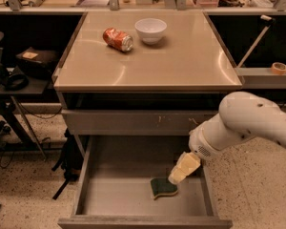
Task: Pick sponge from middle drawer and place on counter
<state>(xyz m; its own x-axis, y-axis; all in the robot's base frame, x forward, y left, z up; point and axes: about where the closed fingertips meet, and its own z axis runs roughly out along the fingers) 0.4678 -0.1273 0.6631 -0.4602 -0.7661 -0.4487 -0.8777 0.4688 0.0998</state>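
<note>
Dark green, wavy-edged scrub sponge (162, 189) lies flat on the bare floor of the wide grey metal middle drawer (112, 194), which stands pulled out below the cabinet. It sits right of the floor's middle, nearer the front panel than the back. The cream-coloured tool (175, 178) at the end of the white arm (248, 123) hangs inside the drawer, slanting down and to the left. Its tip is at the sponge's upper right corner, so close that touching and hovering just above cannot be told apart. Whether the tool is released or clenched cannot be told either. The sponge lies just below and left of the tip, along the line the tool points, with its longer side running roughly left to right across the drawer. A short reach further that way and closing the tool seem all the grasp needs. The glossy beige-grey square bench (181, 66) above carries a lying red soda can (117, 38) and a white bowl (150, 30), both toward its back.
</note>
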